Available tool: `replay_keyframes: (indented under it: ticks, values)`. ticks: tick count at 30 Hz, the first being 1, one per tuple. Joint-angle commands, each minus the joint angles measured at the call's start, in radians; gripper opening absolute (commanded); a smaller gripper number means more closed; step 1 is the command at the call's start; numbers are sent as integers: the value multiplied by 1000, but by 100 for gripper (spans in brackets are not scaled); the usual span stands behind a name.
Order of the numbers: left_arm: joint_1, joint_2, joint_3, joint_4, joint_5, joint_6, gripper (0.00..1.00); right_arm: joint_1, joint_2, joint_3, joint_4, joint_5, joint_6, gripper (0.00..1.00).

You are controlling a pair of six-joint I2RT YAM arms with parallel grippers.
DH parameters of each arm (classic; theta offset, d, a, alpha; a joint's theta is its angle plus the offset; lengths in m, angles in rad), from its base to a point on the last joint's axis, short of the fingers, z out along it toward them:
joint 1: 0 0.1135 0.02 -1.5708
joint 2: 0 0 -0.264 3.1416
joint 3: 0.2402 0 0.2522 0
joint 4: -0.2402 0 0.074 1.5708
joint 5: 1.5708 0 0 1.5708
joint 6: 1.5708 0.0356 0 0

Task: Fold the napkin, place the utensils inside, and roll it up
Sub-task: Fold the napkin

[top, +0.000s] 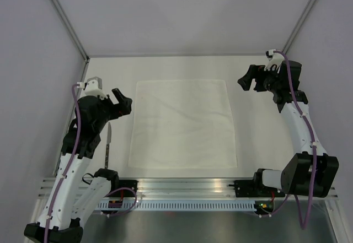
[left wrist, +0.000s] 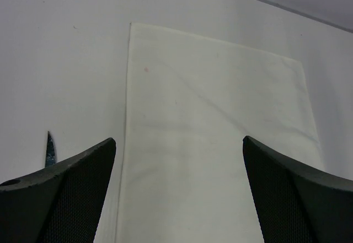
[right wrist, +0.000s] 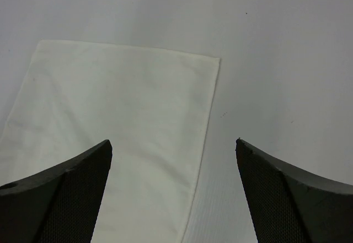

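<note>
Napkin point(top: 182, 124) flat between gaping left claw point(top: 123, 101), right claw point(top: 249, 81)

Top cam: high, behind my bases at 6 o'clock, looking down on the whole table point(top: 259, 138). My left wrist cam sits low and close, facing 12 o'clock; right wrist cam faces 12 too. All three share the napkin point(top: 182, 124), far edge included.

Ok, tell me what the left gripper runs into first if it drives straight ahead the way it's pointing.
Most likely the far wall: the open left gripper points toward the far side, over the spread cloth. The utensil tip lies off to one side. The gripper's height above the cloth is unclear.
</note>
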Motion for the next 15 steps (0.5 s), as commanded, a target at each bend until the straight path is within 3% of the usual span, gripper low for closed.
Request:
replay_keyframes:
  ticks: [1,12,15]
  values:
    - [3,1,7,-1,35,48,100,-6,-25,-2,3,7,5,98]
    - [-6,58,44,10,84,31,98,-7,-27,-5,-19,-19,-33,98]
    - [-109,103,71,26,26,7,97,-7,-10,24,-52,-35,-38,98]
